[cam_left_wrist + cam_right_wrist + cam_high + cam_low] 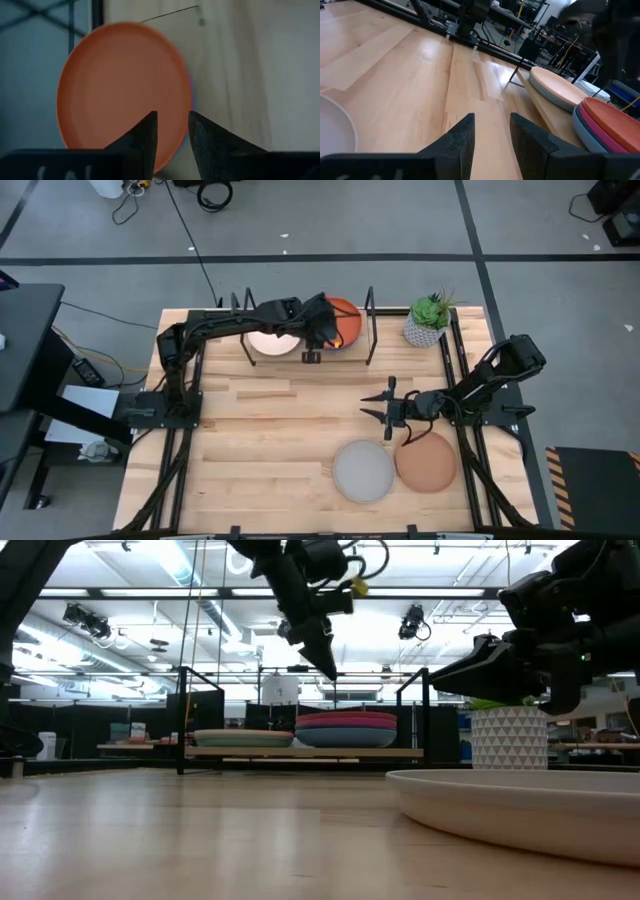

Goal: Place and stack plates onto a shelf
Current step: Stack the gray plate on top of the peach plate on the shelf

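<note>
While the left gripper (312, 356) hangs empty, jaws parted, over the wooden shelf (352, 350), a round matte orange plate (345, 323) tops the stack there. Well in front of the shelf, the right gripper (372, 406) gapes beside grey plate (363, 471) and tan-brown plate (427, 463).

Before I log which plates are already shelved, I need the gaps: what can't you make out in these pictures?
- High view: the left hand covers part of the round orange plate and the stack beneath it.
- Low view: the left stack on the light-wood shelf is edge-on, its plate count unclear.
- Low view: the near cream-looking plate is cut off by the right edge.
</note>
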You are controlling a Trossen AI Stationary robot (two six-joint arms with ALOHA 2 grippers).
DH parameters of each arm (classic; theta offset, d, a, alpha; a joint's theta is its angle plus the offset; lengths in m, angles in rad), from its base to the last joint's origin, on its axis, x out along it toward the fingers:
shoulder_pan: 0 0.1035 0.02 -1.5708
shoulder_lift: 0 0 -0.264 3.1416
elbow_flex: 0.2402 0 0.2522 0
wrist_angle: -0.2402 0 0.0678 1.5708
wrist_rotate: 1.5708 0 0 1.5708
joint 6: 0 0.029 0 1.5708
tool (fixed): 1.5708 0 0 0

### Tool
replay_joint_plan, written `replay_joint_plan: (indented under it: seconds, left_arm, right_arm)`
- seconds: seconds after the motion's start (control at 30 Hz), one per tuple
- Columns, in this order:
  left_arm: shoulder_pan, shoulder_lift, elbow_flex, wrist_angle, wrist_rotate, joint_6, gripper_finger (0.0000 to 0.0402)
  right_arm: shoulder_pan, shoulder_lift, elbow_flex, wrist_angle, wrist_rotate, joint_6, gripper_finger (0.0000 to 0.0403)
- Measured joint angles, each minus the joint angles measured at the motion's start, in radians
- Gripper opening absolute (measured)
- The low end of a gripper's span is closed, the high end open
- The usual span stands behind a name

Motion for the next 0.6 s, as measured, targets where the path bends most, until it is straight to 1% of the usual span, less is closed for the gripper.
replay_joint_plan:
  seconds: [0.07,0.17,0.23,0.37,0.47,0.6]
  left_arm:
    - [0.009,0.009,-0.022,0.029,-0.009,-0.063,0.0116]
    - [0.020,0.013,-0.098,0.086,-0.058,-0.112,0.0116]
    - [0.021,0.013,-0.140,0.133,-0.088,-0.113,0.0116]
    - [0.009,0.011,-0.152,0.129,-0.109,-0.104,0.0116]
    - [-0.021,-0.031,-0.153,0.139,-0.084,-0.110,0.0116]
    - [-0.085,-0.095,-0.163,0.164,-0.011,-0.165,0.0116]
  right_arm:
    - [0.004,0.000,0.000,0.000,0.000,0.000,0.0130]
    - [0.006,0.000,0.000,0.000,0.000,0.000,0.0130]
    - [0.005,0.000,0.000,0.000,0.000,0.000,0.0130]
    - [0.005,0.000,0.000,0.000,0.001,-0.002,0.0130]
    - [0.005,0.000,0.000,-0.004,0.002,-0.003,0.0130]
    - [0.006,0.000,0.000,-0.031,0.028,0.000,0.0130]
